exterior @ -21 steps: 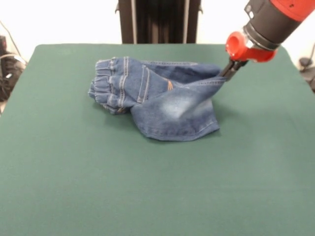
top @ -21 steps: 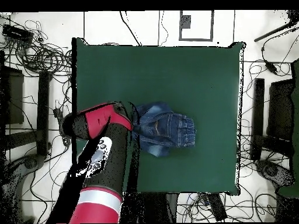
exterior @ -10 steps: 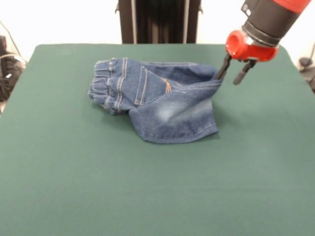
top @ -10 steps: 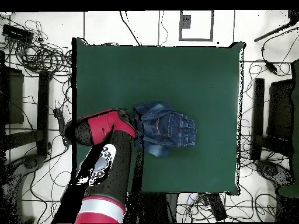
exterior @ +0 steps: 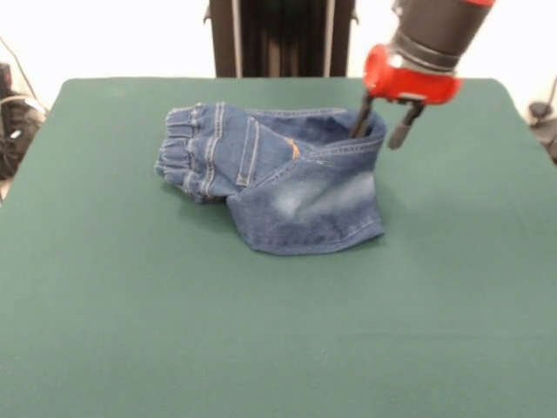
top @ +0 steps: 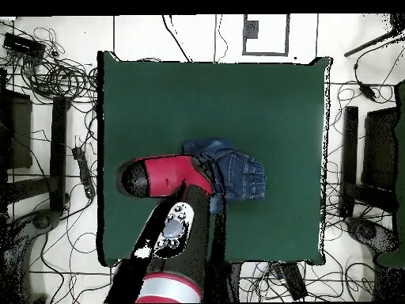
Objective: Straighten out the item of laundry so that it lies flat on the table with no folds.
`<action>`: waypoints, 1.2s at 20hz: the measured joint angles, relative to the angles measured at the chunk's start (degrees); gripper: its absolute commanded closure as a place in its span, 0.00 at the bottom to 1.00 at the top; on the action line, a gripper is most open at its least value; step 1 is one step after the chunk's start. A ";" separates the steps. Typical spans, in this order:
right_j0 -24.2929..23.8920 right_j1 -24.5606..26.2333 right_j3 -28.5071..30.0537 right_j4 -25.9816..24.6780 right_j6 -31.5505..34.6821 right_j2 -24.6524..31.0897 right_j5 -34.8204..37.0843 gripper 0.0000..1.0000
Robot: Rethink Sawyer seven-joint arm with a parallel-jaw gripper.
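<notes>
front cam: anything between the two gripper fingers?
Yes. In the front view the open gripper straddles the raised hem edge of the jeans: one finger sits behind the denim, the other outside it. The overhead view hides this under the arm.

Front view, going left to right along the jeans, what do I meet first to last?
Bare table → gathered waistband → pocket with orange stitching → folded-over leg → open pincer → bare table again.
</notes>
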 measured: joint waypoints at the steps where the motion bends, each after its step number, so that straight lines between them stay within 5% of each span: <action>1: -0.69 -0.21 0.51 0.37 0.00 0.05 -1.18 0.00; 11: -17.86 -1.77 12.04 2.27 1.70 4.84 -32.52 0.00; 16: -22.55 -1.34 16.30 2.29 3.93 7.04 -41.16 0.00; 17: -23.10 -1.27 17.19 2.30 4.38 7.44 -42.35 1.00; 24: -21.85 -0.67 18.13 2.31 4.44 7.99 -42.50 1.00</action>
